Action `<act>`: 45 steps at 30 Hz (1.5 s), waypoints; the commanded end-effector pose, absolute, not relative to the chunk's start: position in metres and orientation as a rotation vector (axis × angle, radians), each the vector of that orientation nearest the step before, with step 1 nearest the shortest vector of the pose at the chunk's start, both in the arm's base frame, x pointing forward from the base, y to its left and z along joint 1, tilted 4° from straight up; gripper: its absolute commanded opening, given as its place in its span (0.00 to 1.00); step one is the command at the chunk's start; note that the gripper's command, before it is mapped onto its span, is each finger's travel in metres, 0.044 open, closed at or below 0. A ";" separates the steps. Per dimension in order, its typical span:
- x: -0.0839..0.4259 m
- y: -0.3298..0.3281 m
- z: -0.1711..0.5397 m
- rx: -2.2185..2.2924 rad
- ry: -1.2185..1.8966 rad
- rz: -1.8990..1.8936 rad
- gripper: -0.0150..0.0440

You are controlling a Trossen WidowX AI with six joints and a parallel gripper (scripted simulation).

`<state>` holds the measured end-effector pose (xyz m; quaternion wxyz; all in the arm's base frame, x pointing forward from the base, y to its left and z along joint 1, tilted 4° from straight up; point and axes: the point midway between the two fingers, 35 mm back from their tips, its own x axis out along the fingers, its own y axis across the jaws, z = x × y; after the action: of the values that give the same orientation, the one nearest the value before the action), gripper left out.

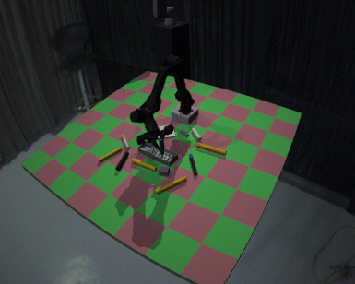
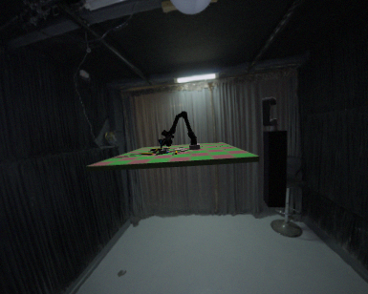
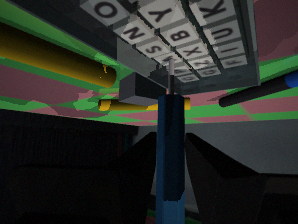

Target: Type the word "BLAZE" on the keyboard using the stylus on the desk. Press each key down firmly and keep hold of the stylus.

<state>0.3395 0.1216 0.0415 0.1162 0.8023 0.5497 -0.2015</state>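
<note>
Black parallel-jaw gripper (image 1: pixel 156 135) (image 3: pixel 170 138): jaws clamped on the blue faceted stylus (image 1: pixel 161 147) (image 3: pixel 170 155), one dark finger each side of the barrel. In the wrist view its thin grey tip points at the lettered face of the keyboard, around the keys near S; tip contact or a gap, can't tell, nor which key exactly.

Dark grey rectangular keyboard with pale lettered keys (image 1: pixel 158 153) (image 3: pixel 246 75) lies on the green-and-pink checkered tabletop (image 1: pixel 220 221) (image 2: pixel 174 162), well inside all table edges. O, N, S, Y, B, X, K, U readable; others too small or covered.

Room around the keyboard, top view: tight on the near side. Small grey block (image 1: pixel 164 171) (image 3: pixel 139 89) sits just beside the near edge, and a yellow rod (image 1: pixel 144 164) lies next to it along the same side. Black rod (image 1: pixel 122 161) off the left end, with another yellow rod (image 1: pixel 110 154) and a thin white stick with an orange end (image 1: pixel 125 141) beyond it. Right: black pen with blue end (image 1: pixel 193 164) (image 3: pixel 260 92), gap between it and the keyboard. Yellow rod (image 1: pixel 171 184) (image 3: pixel 145 107) nearer the viewer, also apart. Last yellow rod (image 1: pixel 211 148) well apart to the right.

Far side: white flat piece (image 1: pixel 168 135) under the gripper's line, partly hidden. Small grey piece (image 1: pixel 184 134) and white stubby bar (image 1: pixel 196 134) sit between keyboard and the arm's light grey base block (image 1: pixel 179 116) (image 2: pixel 194 147).
</note>
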 end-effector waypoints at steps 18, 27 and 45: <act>0.342 0.120 0.077 2.350 1.601 -0.572 0.39; 0.342 0.120 0.077 2.350 1.601 -0.572 0.39; 0.320 0.130 0.079 2.352 1.606 -0.573 0.25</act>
<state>0.3245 0.1291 0.0767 0.1170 0.8023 0.5510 -0.1975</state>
